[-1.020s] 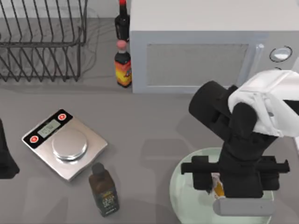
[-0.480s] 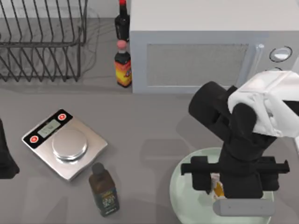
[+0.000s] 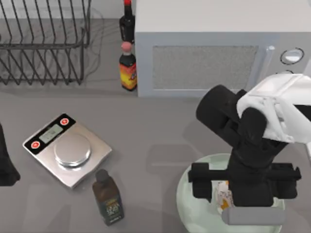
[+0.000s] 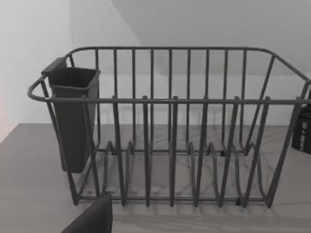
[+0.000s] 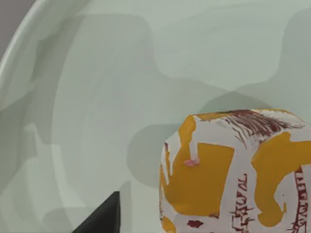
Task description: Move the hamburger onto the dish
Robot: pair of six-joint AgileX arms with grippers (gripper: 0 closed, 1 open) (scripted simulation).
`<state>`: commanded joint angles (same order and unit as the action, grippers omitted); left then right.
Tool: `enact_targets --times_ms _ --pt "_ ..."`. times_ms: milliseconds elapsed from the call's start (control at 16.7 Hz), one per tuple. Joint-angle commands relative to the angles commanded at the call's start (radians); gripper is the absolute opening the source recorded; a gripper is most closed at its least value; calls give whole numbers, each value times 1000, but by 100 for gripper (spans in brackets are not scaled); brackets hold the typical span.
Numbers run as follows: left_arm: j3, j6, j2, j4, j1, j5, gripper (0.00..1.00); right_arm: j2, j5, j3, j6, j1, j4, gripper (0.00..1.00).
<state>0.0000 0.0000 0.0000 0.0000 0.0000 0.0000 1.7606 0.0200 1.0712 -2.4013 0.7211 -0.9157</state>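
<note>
1. One hamburger (image 3: 222, 198) sat over the dish (image 3: 194, 204) at the table's (image 3: 155, 131) near right, under the right gripper (image 3: 221, 196) poised above it; the right wrist view showed the hamburger (image 5: 233, 174) against the pale plate floor (image 5: 97, 97), apparently resting on it or just above.
2. Whether the right fingers were pinching the hamburger or had spread off it could not be told.
3. The left arm (image 3: 6, 165) was parked at the table's left edge, its wrist view facing the wire rack (image 4: 170, 145); its fingers' state could not be told either.
4. Risk, as judged: if the fingers had not fully let go, a lift could drag the hamburger back up or tip it toward the rim; a sideways retreat could nudge it off the dish.
5. Around it: a scale (image 3: 68, 150) and a brown bottle (image 3: 108, 196) stood well to the dish's left, two sauce bottles (image 3: 128, 65) beside the microwave (image 3: 218, 48) at the back. None blocked a straight rise.
</note>
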Motion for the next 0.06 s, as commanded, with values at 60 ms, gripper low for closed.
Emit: enact_targets --times_ms 60 --pt "0 0 0 0 0 0 100 0 0 0 0 0 0 100"
